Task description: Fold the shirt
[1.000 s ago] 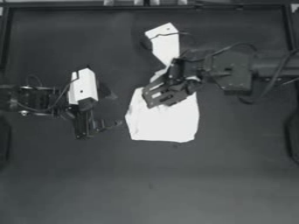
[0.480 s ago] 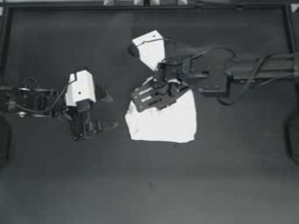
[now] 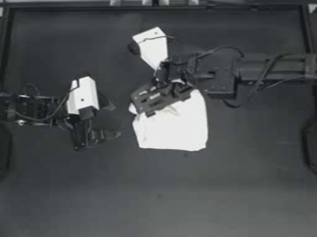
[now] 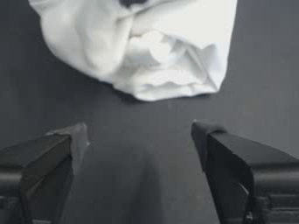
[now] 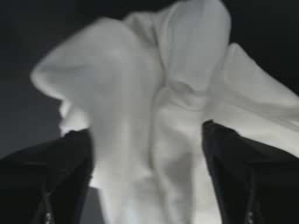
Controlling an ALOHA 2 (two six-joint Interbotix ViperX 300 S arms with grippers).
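Note:
The white shirt lies as a crumpled, roughly rectangular bundle at the table's middle. My right arm reaches in from the right, and my right gripper hangs over the shirt's upper left corner. In the right wrist view the jaws stand apart with bunched shirt cloth between them. My left gripper waits to the left of the shirt, a short gap away. It is open and empty, and the left wrist view shows the shirt's rumpled near edge just beyond the left gripper.
The right arm's white block sticks out above the shirt, and the left arm's white block sits at the left. Bare dark table spreads below the shirt. The table's frame runs along the far side.
My right gripper has moved leftward over the shirt's upper part, from its upper middle to its upper left corner. The shirt's outline and the left arm have barely changed.

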